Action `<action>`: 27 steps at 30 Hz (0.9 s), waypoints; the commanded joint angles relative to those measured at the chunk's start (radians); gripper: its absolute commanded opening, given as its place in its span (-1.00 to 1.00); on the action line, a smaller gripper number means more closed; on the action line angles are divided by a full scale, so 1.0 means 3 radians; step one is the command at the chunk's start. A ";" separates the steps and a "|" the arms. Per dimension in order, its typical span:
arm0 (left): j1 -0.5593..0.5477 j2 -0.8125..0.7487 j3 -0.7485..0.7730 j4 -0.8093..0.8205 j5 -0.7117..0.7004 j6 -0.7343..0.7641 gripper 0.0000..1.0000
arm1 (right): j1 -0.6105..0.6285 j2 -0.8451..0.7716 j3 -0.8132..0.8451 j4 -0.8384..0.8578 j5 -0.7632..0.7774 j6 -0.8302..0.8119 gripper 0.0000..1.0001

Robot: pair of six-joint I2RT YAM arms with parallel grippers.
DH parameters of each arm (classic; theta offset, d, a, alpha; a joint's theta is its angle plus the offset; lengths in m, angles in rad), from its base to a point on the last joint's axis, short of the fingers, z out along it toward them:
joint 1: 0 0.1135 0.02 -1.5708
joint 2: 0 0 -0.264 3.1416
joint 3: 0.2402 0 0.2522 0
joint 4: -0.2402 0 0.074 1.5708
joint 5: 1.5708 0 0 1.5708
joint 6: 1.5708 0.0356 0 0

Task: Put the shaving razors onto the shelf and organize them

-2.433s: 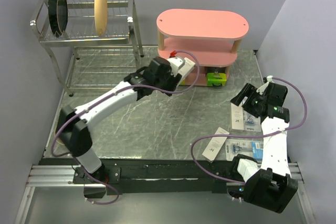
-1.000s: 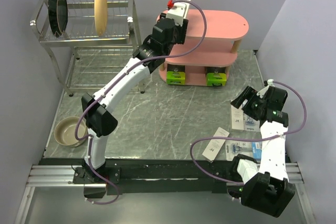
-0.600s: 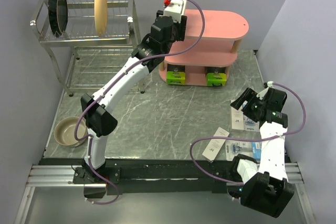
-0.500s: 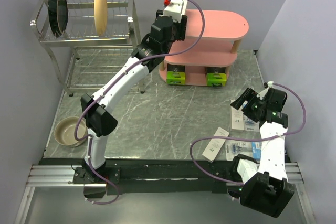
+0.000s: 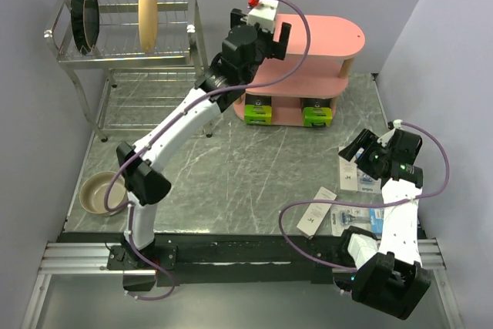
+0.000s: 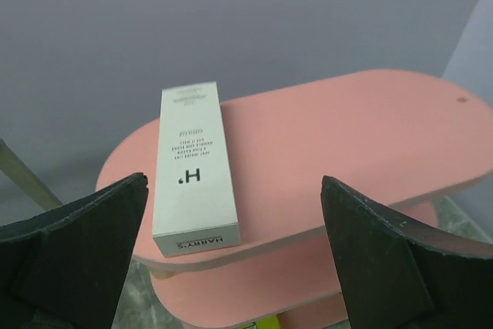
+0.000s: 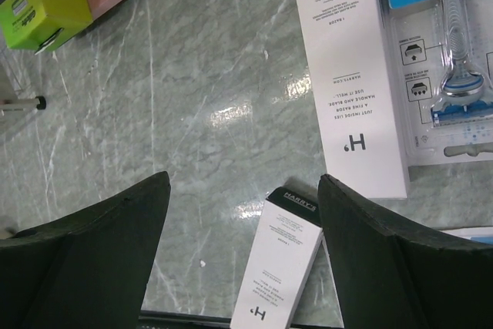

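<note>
Left gripper (image 5: 259, 27): up high at the shelf's left end, jaws flung wide, nothing between them.
Shelf (image 5: 331, 36): pink, three oval boards, standing at the back of the bench (image 5: 231, 167).
Top box (image 6: 192, 171): white, lying flat on the top board's left end, near end right at the front edge. Framed between the open fingers in the wrist view, touching neither.
Left lime box (image 5: 259, 113): tucked into the lowest tier, left side.
Right lime box (image 5: 317, 115): same tier, right side, well apart from its twin.
Right gripper (image 5: 360, 146): hovering low over the bench on the right, jaws wide apart, empty.
Right box (image 7: 354, 82): white, flat on the bench, just ahead of the right finger.
Near box (image 7: 281, 267): white, flat on the bench, closer to the front edge, seen between the fingers from the wrist.
Blister pack (image 7: 454, 75): blue card, razor showing through, hard against the right box.
Second pack (image 5: 362, 219): flat near the front edge, partly hidden by the right arm.
Bowl (image 5: 98, 193): tan, front left of the bench.
Rack (image 5: 131, 44): wire, back left, plates standing on edge.
</note>
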 commanded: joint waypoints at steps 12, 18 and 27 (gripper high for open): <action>-0.0494 -0.2360 -0.3274 0.0061 0.1702 0.0053 0.99 | -0.0029 0.0118 0.0486 0.0068 -0.0133 -0.0201 0.70; -0.1021 -0.2028 -0.3895 0.0326 0.1525 -0.0719 0.99 | -0.0039 0.0220 0.0746 -0.0003 0.0200 -0.0370 0.71; -0.1604 -0.1292 -0.3764 0.0731 0.1166 -0.1236 0.99 | -0.0111 0.0092 0.1304 -0.0402 0.0844 -0.0197 0.75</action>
